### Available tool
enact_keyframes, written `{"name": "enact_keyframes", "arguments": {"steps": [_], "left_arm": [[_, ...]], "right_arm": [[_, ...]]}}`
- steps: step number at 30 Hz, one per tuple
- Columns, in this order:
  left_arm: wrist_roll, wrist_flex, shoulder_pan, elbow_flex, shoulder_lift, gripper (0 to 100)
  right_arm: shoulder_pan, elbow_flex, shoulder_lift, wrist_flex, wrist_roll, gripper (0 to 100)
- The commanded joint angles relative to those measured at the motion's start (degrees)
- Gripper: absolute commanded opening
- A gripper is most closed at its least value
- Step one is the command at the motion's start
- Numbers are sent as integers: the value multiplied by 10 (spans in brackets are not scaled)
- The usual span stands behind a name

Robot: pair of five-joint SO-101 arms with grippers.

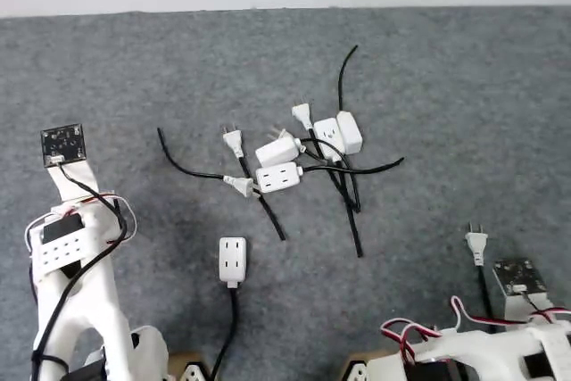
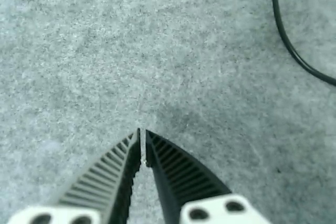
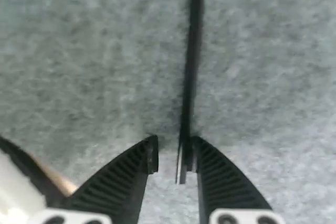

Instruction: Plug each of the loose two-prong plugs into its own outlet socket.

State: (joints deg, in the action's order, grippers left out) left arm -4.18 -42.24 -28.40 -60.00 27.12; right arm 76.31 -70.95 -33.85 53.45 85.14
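- Right gripper (image 3: 173, 148), near right: fingers apart, black cord (image 3: 191, 51) lying between them, close against one finger, not clamped.
- Just beyond right arm: loose white plug (image 1: 476, 241) on grey carpet (image 1: 134, 69), prongs pointing far, cord running back near, under the arm.
- Left gripper (image 2: 142, 135), near left: fingers together, nothing held, over bare carpet; curved cord (image 2: 286, 35) lying off to one side.
- Near centre, between the arms: single socket (image 1: 232, 258), flat, its cord running to the near edge.
- Mid centre: long socket (image 1: 276, 178) with left plug (image 1: 241, 186) right at its left end; cannot tell if inserted.
- Farther: upright plug (image 1: 233, 139) left of tilted socket (image 1: 277, 151), prongs pointing far.
- Farthest: far plug (image 1: 302, 114), then paired sockets (image 1: 339, 134) side by side to its right, touching.
- Crossed cords (image 1: 350, 202) tangled through that centre group.
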Motion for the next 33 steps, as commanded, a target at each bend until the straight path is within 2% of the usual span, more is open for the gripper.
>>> {"name": "enact_keyframes", "arguments": {"steps": [1, 7, 11, 20, 24, 33], "left_arm": [[6, 15, 5, 1, 0, 13], [6, 15, 5, 1, 0, 13], [5, 15, 5, 1, 0, 13], [5, 16, 5, 1, 0, 13], [5, 16, 5, 1, 0, 13], [5, 16, 5, 1, 0, 13]], "right_arm": [[13, -5, -13, -49, 10, 102], [16, -6, -18, -53, 10, 95], [15, -4, -19, -53, 10, 3], [16, 6, -20, -48, 9, 9], [18, 63, -20, 17, -10, 9], [-10, 265, -20, 245, -11, 9]]}}
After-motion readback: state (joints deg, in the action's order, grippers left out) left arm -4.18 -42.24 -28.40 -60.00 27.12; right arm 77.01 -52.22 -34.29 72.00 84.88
